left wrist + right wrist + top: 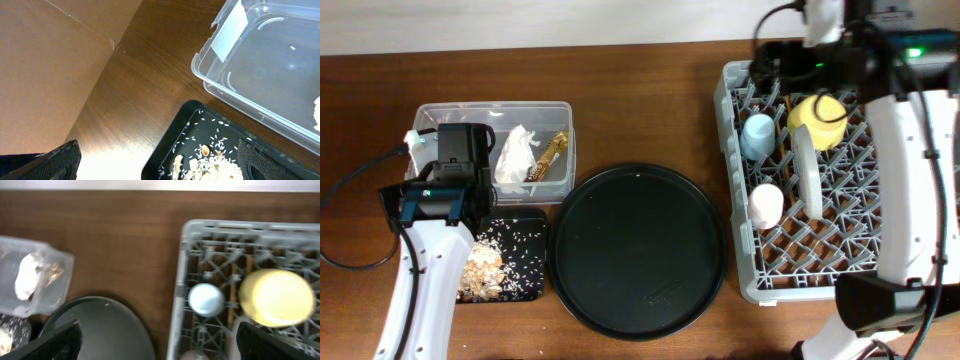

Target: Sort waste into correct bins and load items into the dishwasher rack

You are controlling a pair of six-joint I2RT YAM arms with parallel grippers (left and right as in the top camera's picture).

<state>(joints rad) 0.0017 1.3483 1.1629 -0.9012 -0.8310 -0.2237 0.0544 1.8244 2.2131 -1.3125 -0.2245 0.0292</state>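
Observation:
The grey dishwasher rack [760,270] at the right holds the blue cup [757,136], pink cup [766,204], yellow bowl [817,121], the grey-white plate [807,180] on edge, and the chopsticks [782,120] between the cup and bowl. The clear box [430,117] holds the white tissue [515,155] and gold-brown wrapper [550,155]. The shallow black tray [525,290] holds the food scraps [485,268]. My left gripper [160,161] is open and empty above the tray's left edge. My right gripper [159,339] is open and empty, high over the rack's back left corner.
A large round black tray [638,250] lies in the middle between the bins and the rack. A black cable [350,262] runs along the left of the table. The table's far edge meets a pale wall.

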